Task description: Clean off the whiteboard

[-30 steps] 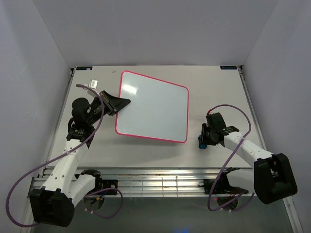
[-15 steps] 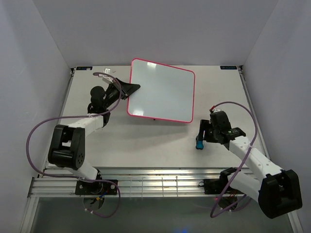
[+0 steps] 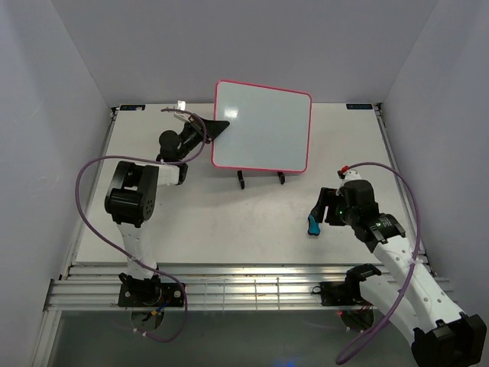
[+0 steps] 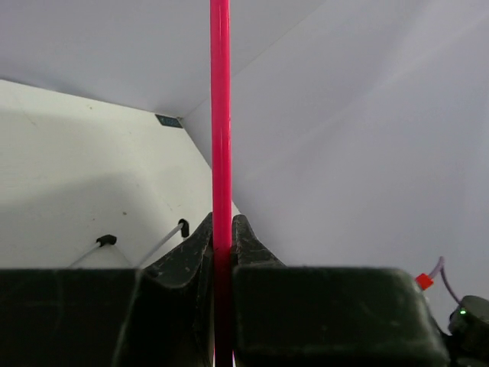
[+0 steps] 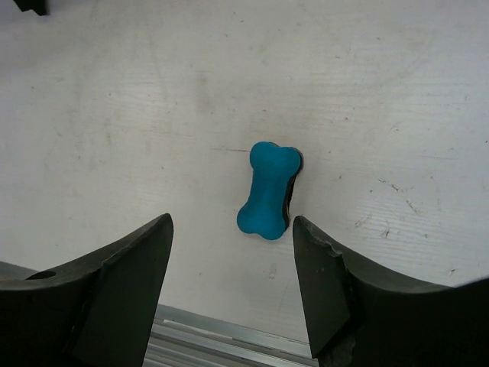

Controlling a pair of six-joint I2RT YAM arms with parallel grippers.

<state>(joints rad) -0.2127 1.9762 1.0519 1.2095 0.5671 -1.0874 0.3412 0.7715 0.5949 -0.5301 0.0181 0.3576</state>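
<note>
The whiteboard (image 3: 262,126) is held tilted near the back of the table, its face blank inside the pink-red frame. My left gripper (image 3: 217,130) is shut on its left edge; in the left wrist view the pink frame (image 4: 220,115) runs straight up from between the closed jaws of the left gripper (image 4: 221,228). The small blue bone-shaped eraser (image 3: 312,225) lies loose on the table. My right gripper (image 3: 319,212) hovers open above it; in the right wrist view the eraser (image 5: 269,191) lies just beyond the spread jaws of the right gripper (image 5: 232,227), untouched.
The black wire stand (image 3: 241,182) sits directly under the board's lower edge; whether the board rests in it I cannot tell. Its feet (image 4: 107,240) show in the left wrist view. The table's metal front rail (image 3: 244,289) runs behind the right gripper. Grey walls enclose the table.
The left arm kept the whiteboard tilted and carried it toward the back, over the stand. The right gripper opened, left the eraser on the table and drew back.
</note>
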